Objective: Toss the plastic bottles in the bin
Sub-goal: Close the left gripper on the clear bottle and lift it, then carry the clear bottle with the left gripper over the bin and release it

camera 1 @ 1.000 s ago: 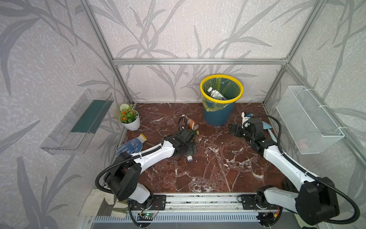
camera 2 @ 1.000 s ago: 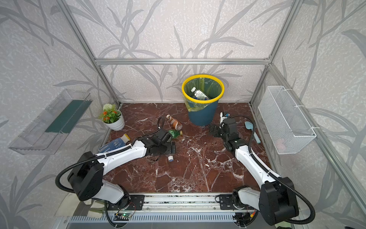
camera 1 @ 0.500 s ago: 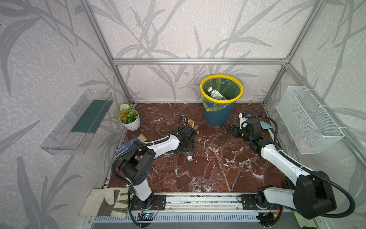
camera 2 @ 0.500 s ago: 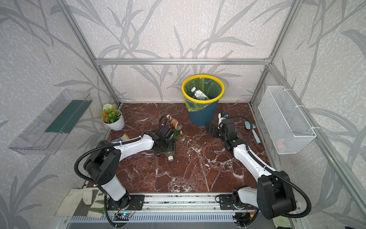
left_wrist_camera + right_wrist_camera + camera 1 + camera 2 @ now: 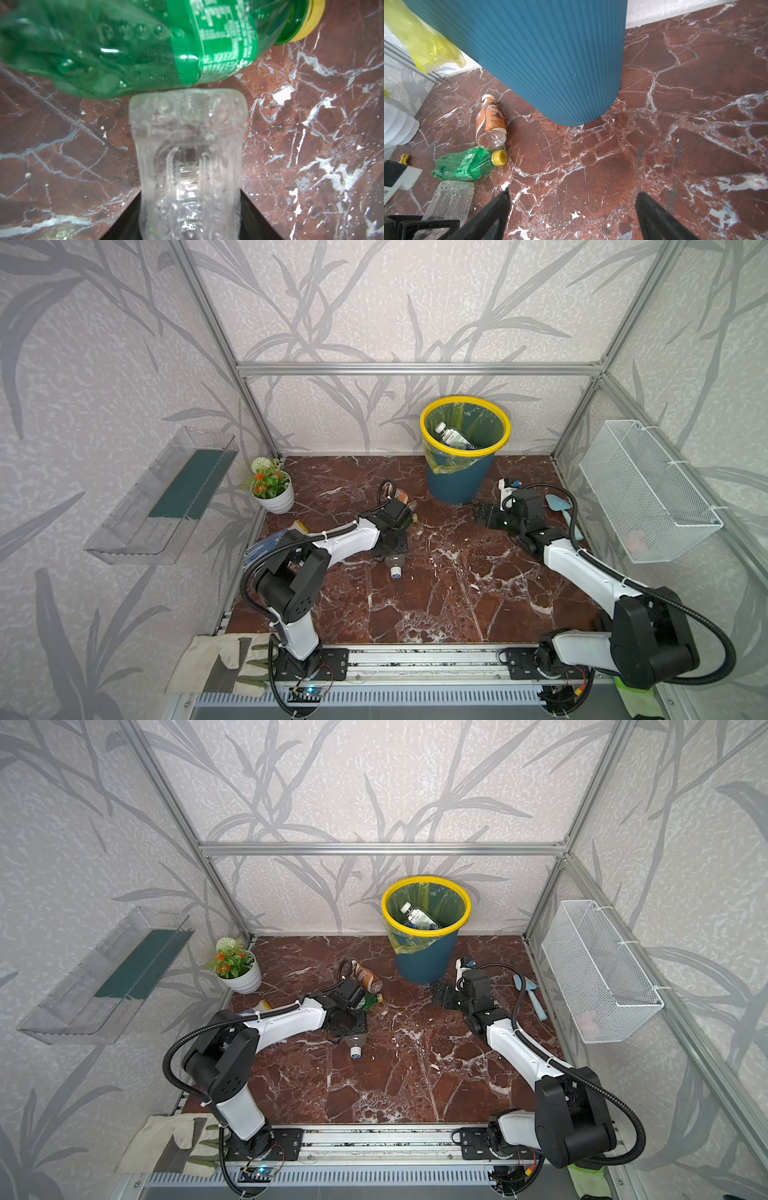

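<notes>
Now the left gripper (image 5: 390, 545) has its black jaws pressed against both sides of a clear bottle (image 5: 187, 155), a thin-walled, ribbed and embossed plastic one that lies on its side on the marble floor (image 5: 311, 145). Its flat base touches the flank of a green bottle (image 5: 145, 41), dimpled and glossy, with a yellow cap, also lying down. Just past that lies a brown bottle (image 5: 491, 120) with a smooth tan label and a cream cap. The right gripper (image 5: 573, 192) hangs over bare red-brown, white-veined stone with its dark, tapering jaws spread wide and nothing between them, near the foot of the bin (image 5: 550, 62). The bin is round and tapered, with a finely ribbed dark-blue wall, a yellow rim ring and a thin yellow-green bag liner (image 5: 446, 460). It stands by the back wall, and a white-capped bottle (image 5: 451, 437) lies inside
</notes>
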